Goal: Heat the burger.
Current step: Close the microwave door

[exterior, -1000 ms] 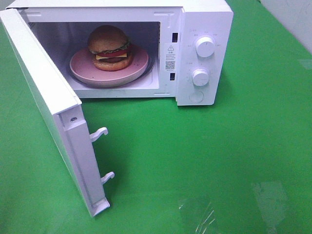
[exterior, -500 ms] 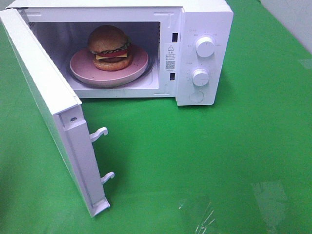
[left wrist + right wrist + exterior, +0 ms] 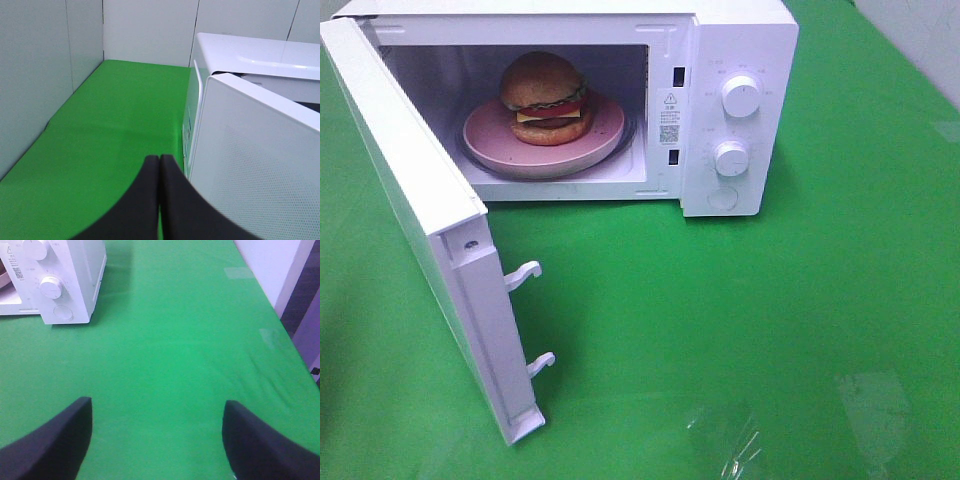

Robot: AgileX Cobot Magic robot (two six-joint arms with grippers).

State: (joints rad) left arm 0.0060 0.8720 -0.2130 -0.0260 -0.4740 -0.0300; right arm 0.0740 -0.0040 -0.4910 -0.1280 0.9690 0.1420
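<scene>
1. White sticker [image 3: 669, 115] at three o'clock of the glossy golden-brown domed burger [image 3: 545, 98] shows a warning triangle and a QR code; its wording is illegible.
2. Burger sits on a round pink plate [image 3: 605, 135] inside the open boxy white microwave [image 3: 750, 40], unchanged since earlier.
3. Black left gripper [image 3: 159, 159] is pinched together, empty; black right gripper [image 3: 157, 410] spreads wide.

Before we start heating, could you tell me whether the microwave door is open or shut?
Open: the door stands wide, its latch hooks free, and the burger shows inside.
</scene>
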